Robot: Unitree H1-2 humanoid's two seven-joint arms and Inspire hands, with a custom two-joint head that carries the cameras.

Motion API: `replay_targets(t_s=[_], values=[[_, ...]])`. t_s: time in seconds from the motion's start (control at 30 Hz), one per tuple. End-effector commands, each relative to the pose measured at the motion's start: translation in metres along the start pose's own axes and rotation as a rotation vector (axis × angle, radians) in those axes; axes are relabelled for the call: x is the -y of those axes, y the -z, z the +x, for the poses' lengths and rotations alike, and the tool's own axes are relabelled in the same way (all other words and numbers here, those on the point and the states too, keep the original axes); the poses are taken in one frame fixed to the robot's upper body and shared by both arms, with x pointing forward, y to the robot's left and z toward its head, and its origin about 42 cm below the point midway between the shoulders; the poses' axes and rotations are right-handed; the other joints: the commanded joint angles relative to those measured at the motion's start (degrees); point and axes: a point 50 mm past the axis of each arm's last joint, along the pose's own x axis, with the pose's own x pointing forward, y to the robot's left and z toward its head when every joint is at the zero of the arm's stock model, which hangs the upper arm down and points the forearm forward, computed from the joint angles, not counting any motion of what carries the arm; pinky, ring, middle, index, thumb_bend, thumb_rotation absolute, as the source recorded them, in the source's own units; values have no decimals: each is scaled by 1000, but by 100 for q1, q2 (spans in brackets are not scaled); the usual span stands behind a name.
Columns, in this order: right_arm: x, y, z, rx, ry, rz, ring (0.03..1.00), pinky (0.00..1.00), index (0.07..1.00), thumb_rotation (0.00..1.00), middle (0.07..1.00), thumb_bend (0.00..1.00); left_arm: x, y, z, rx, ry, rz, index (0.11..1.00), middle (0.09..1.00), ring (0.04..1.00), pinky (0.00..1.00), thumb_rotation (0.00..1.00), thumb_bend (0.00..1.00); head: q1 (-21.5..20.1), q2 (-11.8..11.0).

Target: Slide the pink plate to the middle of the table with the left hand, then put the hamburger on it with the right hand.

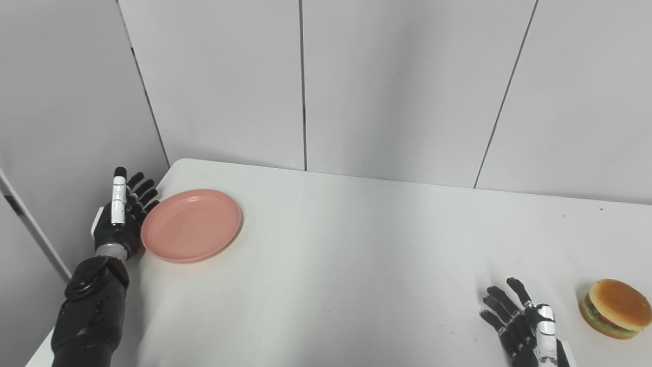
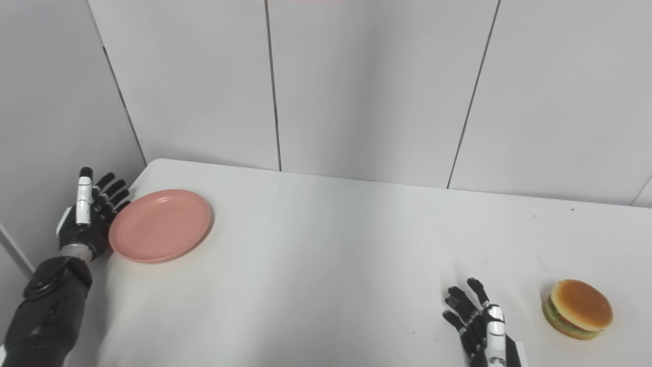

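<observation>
A pink plate (image 1: 191, 225) lies flat on the white table (image 1: 356, 244) near its far left corner. My left hand (image 1: 121, 214) stands open right beside the plate's left rim, palm toward it, fingers stretched; whether it touches the rim I cannot tell. A toy hamburger (image 1: 615, 308) with a tan bun sits at the table's right side near the front. My right hand (image 1: 522, 326) rests open at the front edge, a short way left of the hamburger and apart from it, holding nothing.
Grey wall panels (image 1: 387, 86) close off the back and the left side, close behind my left hand. The table's left edge runs just under my left forearm (image 1: 89, 311).
</observation>
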Motion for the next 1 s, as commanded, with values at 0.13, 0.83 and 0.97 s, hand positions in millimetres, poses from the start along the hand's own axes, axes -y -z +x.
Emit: replay_targets(t_s=[0.13,0.83,0.97], values=[[4,8,-11,-52,32,-7,828,808,888,1000,806,745,-6,-21,1,61,22,33,829,838,864,850,864,814,-14,8],[-8,8,-14,-86,9,-27,835,809,892,1000,812,750,64,2,-7,18,226,17,793,815,846,797,834,871,-160,7],[-9,8,-14,-92,6,-26,832,798,881,1000,814,758,71,5,-8,13,241,25,792,815,851,779,843,872,-209,5]])
